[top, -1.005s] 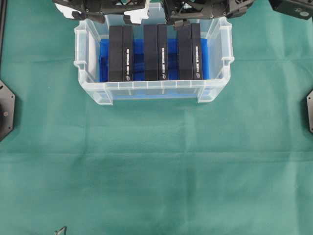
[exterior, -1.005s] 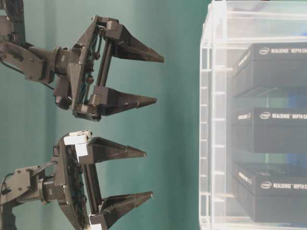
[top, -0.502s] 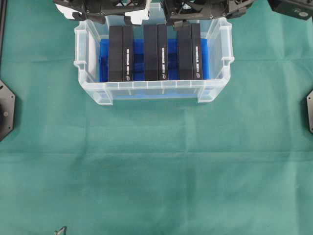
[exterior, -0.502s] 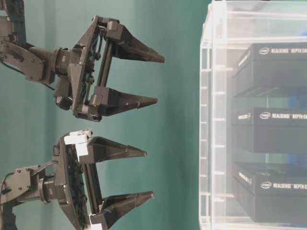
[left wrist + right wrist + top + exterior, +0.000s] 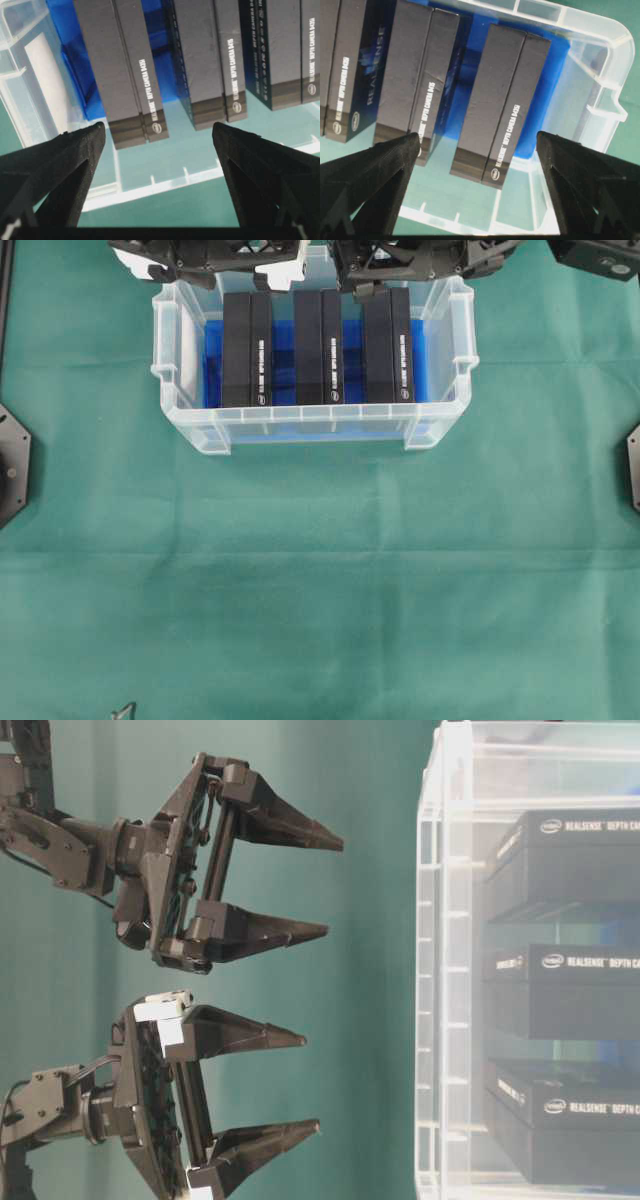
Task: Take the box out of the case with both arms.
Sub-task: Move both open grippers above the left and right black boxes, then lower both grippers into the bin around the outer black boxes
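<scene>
Green cloth tabletop (image 5: 320, 590). Your left hand (image 5: 255, 1155) spread, empty, short of case (image 5: 310, 430). Three black boxes (image 5: 318, 345) stand inside on blue liner (image 5: 283, 340), none lifted. Your right hand (image 5: 285, 885) spread, empty. Nothing done yet; grasp, lift remain.

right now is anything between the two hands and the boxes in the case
Nothing visible. The left hand and right hand hang open above the uncovered case. The black boxes stand on edge in a row with no lid or other object over them.
</scene>
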Robot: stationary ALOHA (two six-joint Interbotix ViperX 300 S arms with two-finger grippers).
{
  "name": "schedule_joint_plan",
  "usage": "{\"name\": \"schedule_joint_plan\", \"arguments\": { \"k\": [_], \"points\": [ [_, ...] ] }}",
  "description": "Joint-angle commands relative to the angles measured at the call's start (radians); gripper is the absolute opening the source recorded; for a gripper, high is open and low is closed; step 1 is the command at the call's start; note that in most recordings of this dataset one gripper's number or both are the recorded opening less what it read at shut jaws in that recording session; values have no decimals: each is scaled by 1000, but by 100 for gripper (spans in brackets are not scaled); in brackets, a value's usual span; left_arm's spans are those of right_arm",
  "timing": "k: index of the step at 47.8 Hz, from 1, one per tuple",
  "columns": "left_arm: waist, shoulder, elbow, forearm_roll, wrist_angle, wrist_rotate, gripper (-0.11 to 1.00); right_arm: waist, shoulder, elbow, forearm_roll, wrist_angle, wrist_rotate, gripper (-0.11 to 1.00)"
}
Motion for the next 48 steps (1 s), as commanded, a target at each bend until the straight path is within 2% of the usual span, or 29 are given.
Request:
{"name": "schedule_joint_plan", "arguments": {
  "k": [1, 48],
  "points": [
    [-3, -12, -21, 3, 0, 2, 84, 3, -12, -25, 2, -6, 3, 95],
    [-3, -12, -21, 3, 12, -2, 84, 3, -9, -25, 2, -6, 3, 95]
  ]
}}
